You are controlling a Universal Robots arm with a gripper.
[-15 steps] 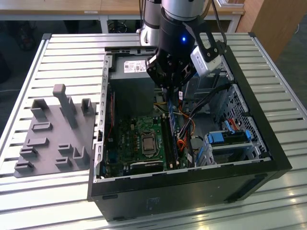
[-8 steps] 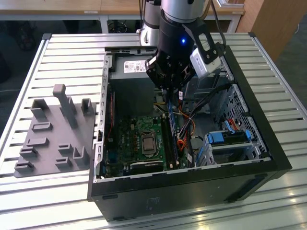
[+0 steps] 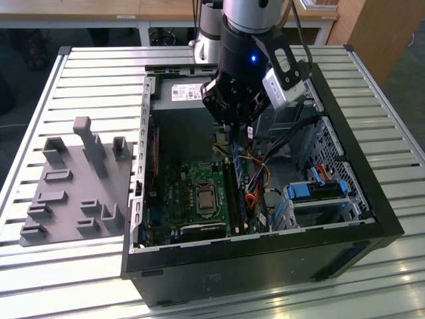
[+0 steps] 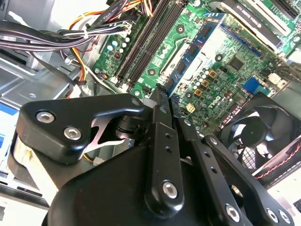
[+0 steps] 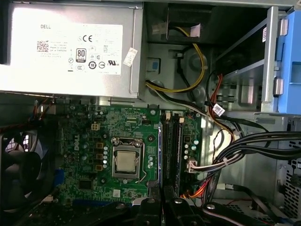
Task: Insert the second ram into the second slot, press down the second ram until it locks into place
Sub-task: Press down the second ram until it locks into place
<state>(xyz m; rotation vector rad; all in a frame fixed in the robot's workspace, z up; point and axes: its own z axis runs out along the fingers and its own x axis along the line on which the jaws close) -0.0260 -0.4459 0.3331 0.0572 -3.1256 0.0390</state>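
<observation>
Over the motherboard (image 3: 176, 193), the gripper (image 3: 232, 133) pinches the second ram (image 3: 237, 159), seen edge-on, its grasped end hidden.

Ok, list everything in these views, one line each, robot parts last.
table: one, silver slatted, under everything
computer case: one, black, open, on the table
fixture plate: one, grey, on the table, exterior view's left
motherboard: one, green, inside the case
processor: one, silver, middle of the motherboard
power supply: one, silver with white label, inside the case
fan: one, black, at the motherboard's edge
drive bracket: one, blue, in the case, exterior view's right
cables: several, black, yellow, orange, beside the motherboard
second ram: one, blue, in the tool, above the motherboard
tool: one, black, shut on the second ram
arm: one, silver, above the case
</observation>
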